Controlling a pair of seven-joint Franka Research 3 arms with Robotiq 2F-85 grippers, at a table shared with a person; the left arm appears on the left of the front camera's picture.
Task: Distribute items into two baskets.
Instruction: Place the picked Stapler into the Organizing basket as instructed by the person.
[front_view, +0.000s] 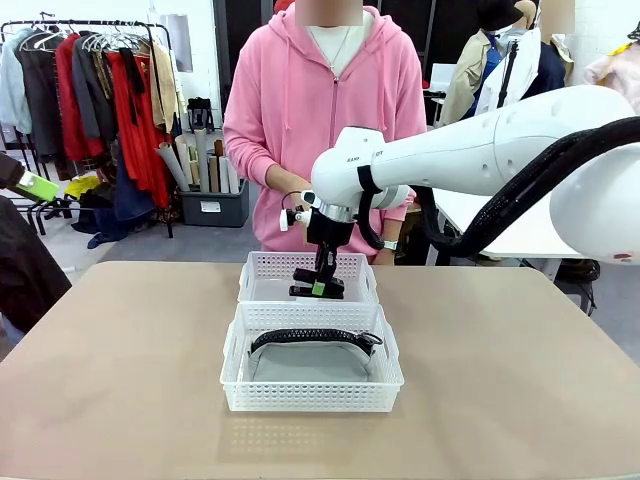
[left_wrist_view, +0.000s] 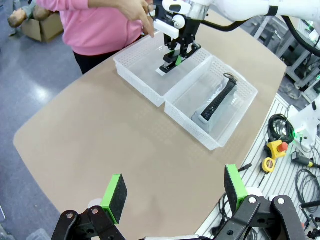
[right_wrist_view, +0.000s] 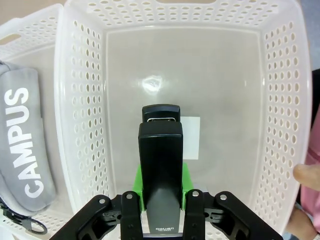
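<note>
We see two white baskets side by side in the middle of the tabletop (front_view: 120, 380), touching each other. We use the far basket (front_view: 262, 272) as our landmark; it is the one close to the person in the pink hoodie (front_view: 325, 110).

The right pincer (front_view: 318, 288) hangs right over the far basket, with its tips down inside the walls. It is closed tight on the black stapler (right_wrist_view: 160, 175). From the right wrist camera we see the stapler squeezed between the two green pads (right_wrist_view: 140, 187), with its length nearly parallel to the basket floor. A small white label (right_wrist_view: 190, 137) lies on that floor, just beside the stapler's tip. We cannot tell if the stapler touches the floor.

The near basket (front_view: 240, 385) sits against the far basket, on the robot's side of it. The grey pouch (front_view: 310, 362) stands on its long edge in it, with its black curved strap (front_view: 315, 338) along the top. White letters on the pouch read CAMPUS.

The person's hand (left_wrist_view: 134, 11) is held near the far basket, just beside the right arm.

The left pincer (left_wrist_view: 175, 192) is well away from the far basket, high above the bare tabletop. Its jaws are spread wide and hold nothing.
</note>
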